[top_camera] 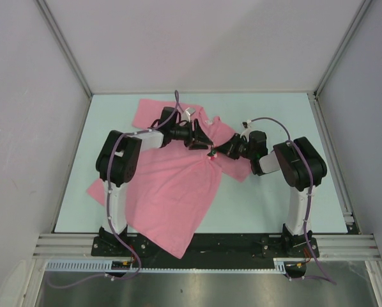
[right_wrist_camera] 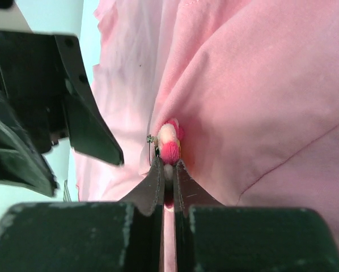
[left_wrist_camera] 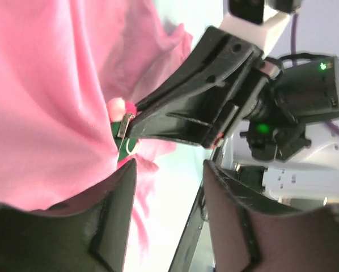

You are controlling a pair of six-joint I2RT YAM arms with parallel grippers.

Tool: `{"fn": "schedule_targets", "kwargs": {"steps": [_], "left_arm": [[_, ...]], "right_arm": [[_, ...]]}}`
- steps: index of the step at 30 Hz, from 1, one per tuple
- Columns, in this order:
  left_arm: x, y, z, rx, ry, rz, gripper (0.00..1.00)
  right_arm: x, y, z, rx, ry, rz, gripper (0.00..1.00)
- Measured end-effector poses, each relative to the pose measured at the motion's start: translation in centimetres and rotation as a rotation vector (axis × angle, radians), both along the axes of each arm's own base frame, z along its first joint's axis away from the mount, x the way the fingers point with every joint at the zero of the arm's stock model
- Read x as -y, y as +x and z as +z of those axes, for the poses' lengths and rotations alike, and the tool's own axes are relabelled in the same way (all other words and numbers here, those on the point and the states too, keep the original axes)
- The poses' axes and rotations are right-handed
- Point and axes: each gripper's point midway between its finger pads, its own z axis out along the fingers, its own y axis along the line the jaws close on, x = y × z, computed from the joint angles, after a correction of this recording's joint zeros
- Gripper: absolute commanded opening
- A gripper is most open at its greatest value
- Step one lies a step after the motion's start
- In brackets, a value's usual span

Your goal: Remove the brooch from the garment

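Observation:
The pink garment (top_camera: 172, 192) lies spread over the table, bunched into a peak near the middle. The brooch (top_camera: 211, 153) sits at that peak as a small pink and red flower (right_wrist_camera: 169, 141), still against the cloth (right_wrist_camera: 260, 85). My right gripper (right_wrist_camera: 168, 164) is shut on the brooch's near edge. In the left wrist view the right gripper's black fingers (left_wrist_camera: 175, 113) hold the brooch (left_wrist_camera: 117, 106) beside the pink fabric (left_wrist_camera: 45, 85). My left gripper (left_wrist_camera: 169, 170) is open just left of the brooch, with pink cloth and bare table showing between its fingers. It sits over the shirt (top_camera: 202, 139).
The pale table (top_camera: 274, 198) is walled by white panels at the back and sides, with metal rails along its right and near edges. Both arm bases stand at the near edge. The shirt's hem hangs over the front edge (top_camera: 178, 246).

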Motion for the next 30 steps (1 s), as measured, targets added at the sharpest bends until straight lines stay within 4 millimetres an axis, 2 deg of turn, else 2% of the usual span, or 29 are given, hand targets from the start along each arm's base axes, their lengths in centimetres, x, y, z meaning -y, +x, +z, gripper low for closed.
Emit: {"fn": "schedule_targets", "kwargs": {"steps": [1,4,7,10,12,17,22,24,27,30], "left_arm": [[-0.2,0.2,0.4,0.011,-0.002,-0.011,0.68],[-0.6,1.0,1.4,0.062,0.007,-0.074,0.68],[-0.8,1.8,1.5,0.138,0.032,-0.121,0.63],[-1.4,1.6,0.7,0.168,0.049,-0.159,0.61],[-1.6,1.5,0.0,0.187,0.058,-0.176,0.63],[-1.3,1.8,-1.0,0.217,0.038,-0.239,0.63],[-1.4,1.7,-1.9,0.221,0.022,-0.270,0.51],[-1.5,1.7,-2.3,0.219,0.019,-0.274,0.52],[-1.6,1.7,-2.7,0.215,0.016,-0.280,0.60],[-1.6,2.0,-2.8,0.221,0.019,-0.281,0.62]], "right_arm": [[0.0,0.0,0.0,0.002,0.002,0.003,0.00],[-0.2,-0.1,0.3,0.018,0.011,0.015,0.00],[-0.5,-0.1,0.9,0.043,0.026,0.034,0.00],[-0.7,-0.2,1.5,0.070,0.040,0.053,0.00],[-0.8,-0.2,1.8,0.087,0.048,0.062,0.00],[-1.0,-0.2,1.8,0.096,0.056,0.070,0.00],[-1.0,-0.3,1.6,0.087,0.059,0.072,0.00],[-1.0,-0.4,1.6,0.085,0.060,0.075,0.00],[-1.0,-0.4,1.6,0.084,0.061,0.075,0.00],[-1.1,-0.4,1.7,0.085,0.063,0.074,0.00]]}}
